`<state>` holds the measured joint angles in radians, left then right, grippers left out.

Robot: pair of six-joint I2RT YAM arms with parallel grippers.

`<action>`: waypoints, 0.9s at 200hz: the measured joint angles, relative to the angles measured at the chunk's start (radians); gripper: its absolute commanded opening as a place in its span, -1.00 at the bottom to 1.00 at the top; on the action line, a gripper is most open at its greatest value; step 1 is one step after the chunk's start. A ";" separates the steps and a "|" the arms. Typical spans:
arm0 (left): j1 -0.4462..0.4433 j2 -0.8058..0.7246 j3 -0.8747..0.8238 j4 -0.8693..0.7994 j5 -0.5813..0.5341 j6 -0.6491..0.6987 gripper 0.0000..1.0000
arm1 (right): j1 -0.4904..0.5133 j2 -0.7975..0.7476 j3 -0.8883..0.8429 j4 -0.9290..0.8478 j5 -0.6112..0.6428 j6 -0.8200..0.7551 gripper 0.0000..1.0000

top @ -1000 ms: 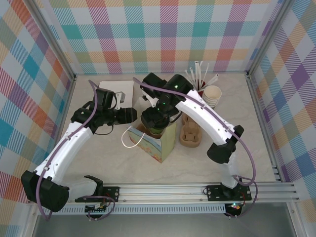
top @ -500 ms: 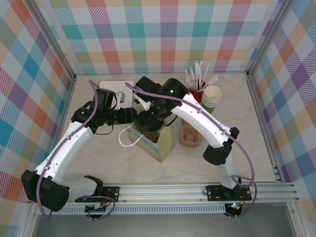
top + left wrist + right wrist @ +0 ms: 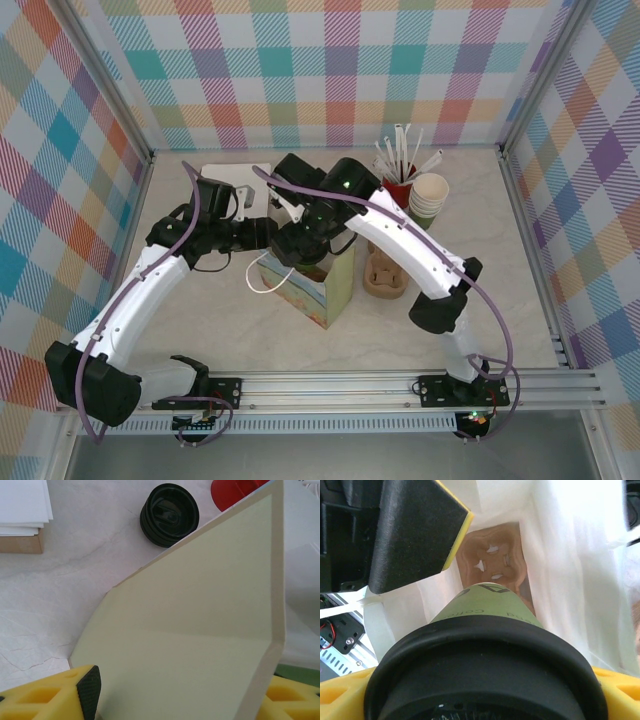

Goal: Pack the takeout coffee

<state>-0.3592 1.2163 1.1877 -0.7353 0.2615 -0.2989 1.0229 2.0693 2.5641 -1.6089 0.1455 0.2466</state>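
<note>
At ten o'clock of the paper bag (image 3: pixel 325 292), we see the left gripper (image 3: pixel 184 696) partly spread astride a bag wall; we cannot tell whether it squeezes. The right gripper (image 3: pixel 481 696), spread wide, clasps the takeout coffee (image 3: pixel 487 605) inside the bag's mouth, with a brown carrier (image 3: pixel 492 555) at twelve o'clock beyond it.

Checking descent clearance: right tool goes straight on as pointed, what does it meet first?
Likely the brown moulded-pulp cup carrier at the bottom of the white-lined paper bag; its held olive-green paper cup would touch first. Depth unclear.
</note>
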 measured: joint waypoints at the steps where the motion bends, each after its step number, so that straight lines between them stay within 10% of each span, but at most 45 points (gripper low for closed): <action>1: 0.000 0.000 0.000 0.000 0.000 0.000 0.29 | 0.000 0.000 -0.003 0.000 0.000 0.000 0.74; 180: 0.000 0.000 0.000 0.006 0.000 0.005 0.29 | -0.087 -0.034 -0.181 0.002 -0.089 -0.054 0.76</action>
<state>-0.3592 1.2163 1.1877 -0.7296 0.2615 -0.2935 0.9356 2.0357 2.3829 -1.6073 0.0563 0.1925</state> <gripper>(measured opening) 0.647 0.879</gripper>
